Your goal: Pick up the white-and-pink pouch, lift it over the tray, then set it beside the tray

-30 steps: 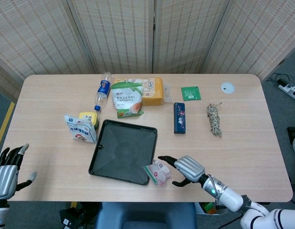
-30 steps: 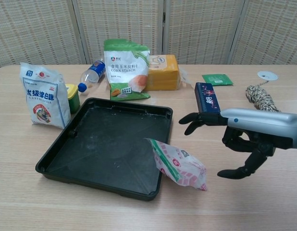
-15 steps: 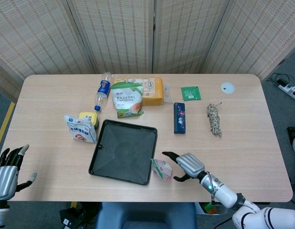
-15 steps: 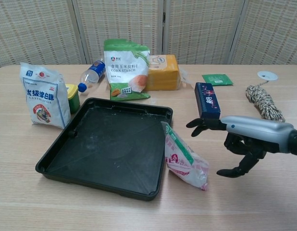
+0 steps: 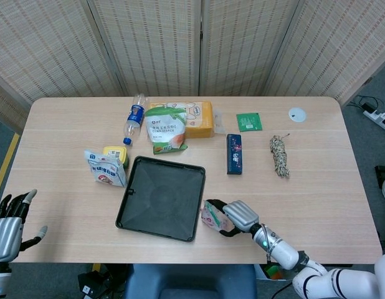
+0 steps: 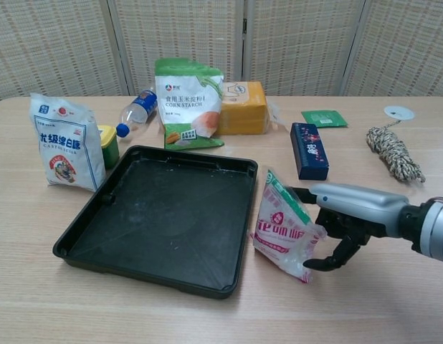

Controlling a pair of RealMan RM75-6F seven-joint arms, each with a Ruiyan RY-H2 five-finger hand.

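The white-and-pink pouch [image 5: 212, 215] [image 6: 282, 228] stands upright on the table, just off the right edge of the black tray [image 5: 161, 163] [image 6: 178, 152]. My right hand [image 5: 238, 215] [image 6: 347, 208] is open around the pouch's right side, not yet gripping it, with fingers reaching behind it and the thumb against its lower front corner. The pouch's bottom still rests on the table. My left hand [image 5: 9, 227] hangs off the table's near left corner, open with fingers apart and holding nothing; only the head view shows it.
A blue box [image 5: 234, 153] [image 6: 309, 149] lies just beyond my right hand, and a rope bundle [image 5: 280, 154] [image 6: 393, 152] further right. Behind the tray stand a corn starch bag [image 5: 166, 128] [image 6: 187, 100], a yellow pack [image 5: 202, 118] and a bottle [image 5: 134, 118]. A white-blue bag [image 5: 104, 168] [image 6: 64, 140] stands to its left.
My right hand moved left onto the pouch and its fingers came around it. The pouch went from leaning on the tray's corner to standing upright beside the tray.
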